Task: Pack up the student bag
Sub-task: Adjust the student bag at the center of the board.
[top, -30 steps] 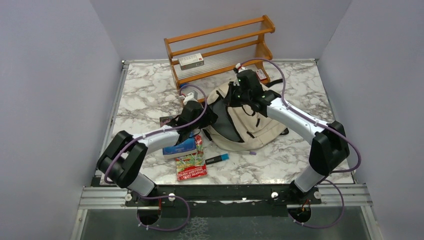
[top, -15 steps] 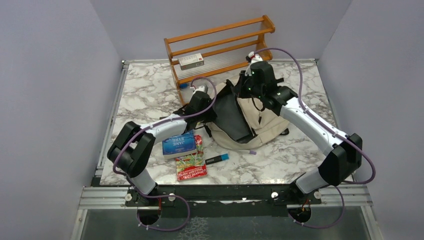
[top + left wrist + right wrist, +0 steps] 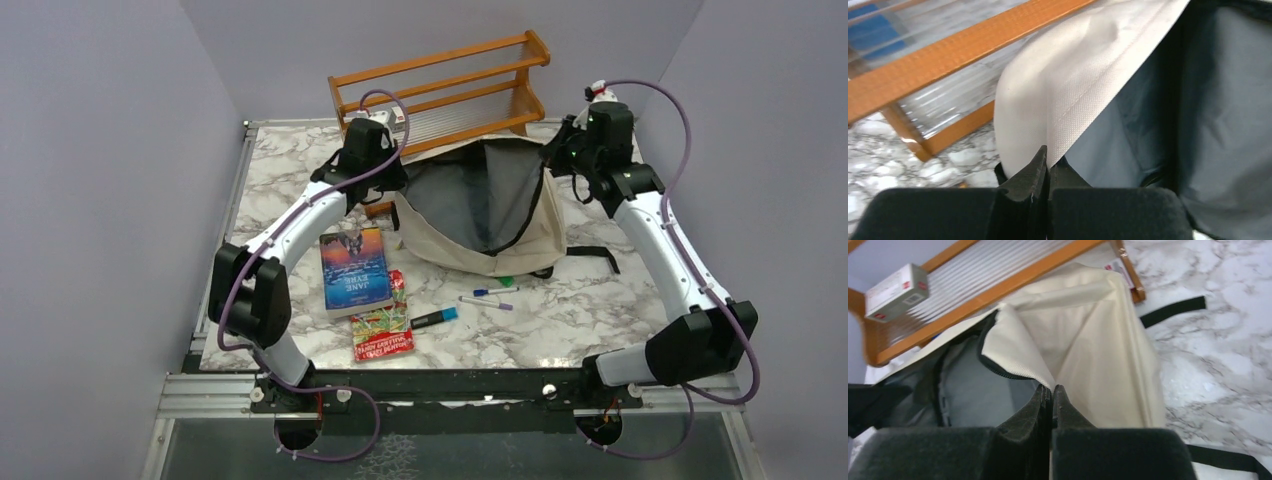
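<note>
Beige student bag [image 3: 480, 235] — mouth wide open

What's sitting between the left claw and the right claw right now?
The bag, its open grey-lined mouth stretched from left claw to right claw, seen in the top view.

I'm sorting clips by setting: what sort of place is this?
Probably a robot lab cell: plain walls box in a marble-patterned table; left arm and right arm are bolted to a metal rail.

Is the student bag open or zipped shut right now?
Open. The left gripper and right gripper each pinch the rim of the student bag, spreading its mouth wide so the grey lining shows.
</note>
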